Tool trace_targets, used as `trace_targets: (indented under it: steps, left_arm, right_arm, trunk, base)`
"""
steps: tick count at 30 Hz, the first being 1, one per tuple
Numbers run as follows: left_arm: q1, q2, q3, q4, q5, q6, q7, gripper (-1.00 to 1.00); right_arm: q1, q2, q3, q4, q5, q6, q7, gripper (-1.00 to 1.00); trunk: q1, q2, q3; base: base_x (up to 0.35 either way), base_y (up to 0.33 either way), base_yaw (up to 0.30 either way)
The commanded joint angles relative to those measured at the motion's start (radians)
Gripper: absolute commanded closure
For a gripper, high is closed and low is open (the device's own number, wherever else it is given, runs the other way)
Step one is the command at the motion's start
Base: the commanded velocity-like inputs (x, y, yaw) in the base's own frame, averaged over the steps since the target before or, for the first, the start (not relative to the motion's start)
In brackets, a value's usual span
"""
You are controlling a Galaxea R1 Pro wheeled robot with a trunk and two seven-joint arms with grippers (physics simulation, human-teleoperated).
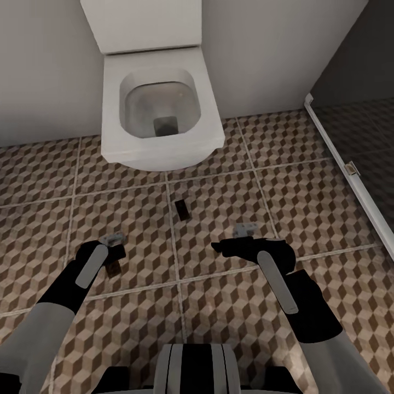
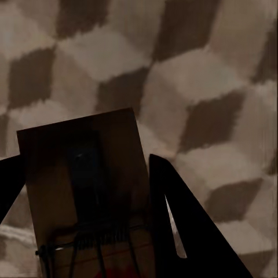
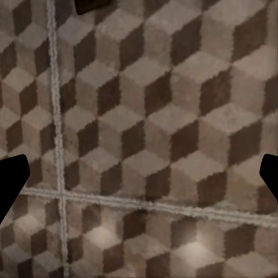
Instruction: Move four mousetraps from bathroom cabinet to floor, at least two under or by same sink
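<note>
My left gripper (image 1: 112, 253) hangs low over the bathroom floor (image 1: 219, 186), shut on a mousetrap (image 1: 113, 267). In the left wrist view this tan board with dark wire and a red spot (image 2: 87, 191) sits between the two black fingers (image 2: 179, 231), close above the tiles. A second mousetrap (image 1: 181, 209) lies flat on the floor in front of the toilet. My right gripper (image 1: 218, 246) points left above the floor, open and empty (image 3: 139, 174), its fingertips (image 3: 11, 179) spread wide. The cabinet and the sink are out of view.
A white toilet (image 1: 158, 109) stands against the pale back wall, straight ahead. The dark glass shower enclosure with its white sill (image 1: 350, 175) runs along the right side. Cube-patterned tiles stretch between both arms and to the left.
</note>
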Motion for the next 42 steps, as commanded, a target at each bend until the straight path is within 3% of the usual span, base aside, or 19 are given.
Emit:
trace_targets:
  steps: [1,7,15,18,32,42]
  left_arm:
    - [-0.003,0.001,-0.004,0.0,0.006,-0.011,0.0,1.0]
    - [-0.016,0.003,-0.006,0.002,0.001,-0.065,-0.07,1.0]
    - [-0.027,-0.003,-0.011,0.003,-0.095,-0.1,-0.12,1.0]
    - [-0.032,-0.004,-0.012,0.002,-0.107,-0.102,-0.145,1.0]
    - [-0.104,-0.008,-0.041,0.007,-0.12,-0.104,-0.207,1.0]
    - [-0.154,-0.013,-0.106,0.053,-0.119,-0.119,-0.223,1.0]
  right_arm:
    - [-0.002,-0.001,0.002,-0.001,-0.01,0.002,-0.011,-1.0]
    - [-0.006,-0.001,0.001,0.0,-0.01,0.002,-0.015,-1.0]
    - [-0.008,-0.004,0.001,0.0,-0.01,0.002,-0.016,-1.0]
    - [-0.008,-0.004,0.001,0.0,-0.01,0.002,-0.016,-1.0]
    - [-0.012,0.002,0.004,0.0,-0.01,0.002,-0.065,-1.0]
    - [-0.022,0.001,0.004,0.0,-0.01,0.002,-0.072,-1.0]
  trunk:
    - [0.0,0.0,-0.001]
    - [0.0,0.0,-0.001]
    - [0.0,0.0,-0.001]
    - [0.0,0.0,-0.001]
    - [0.0,0.0,-0.001]
    - [0.0,0.0,-0.001]
  base:
    - [0.0,0.0,0.0]
    - [0.0,0.0,0.0]
    - [0.0,0.0,0.0]
    - [0.0,0.0,0.0]
    - [0.0,0.0,0.0]
    - [0.0,-0.01,0.0]
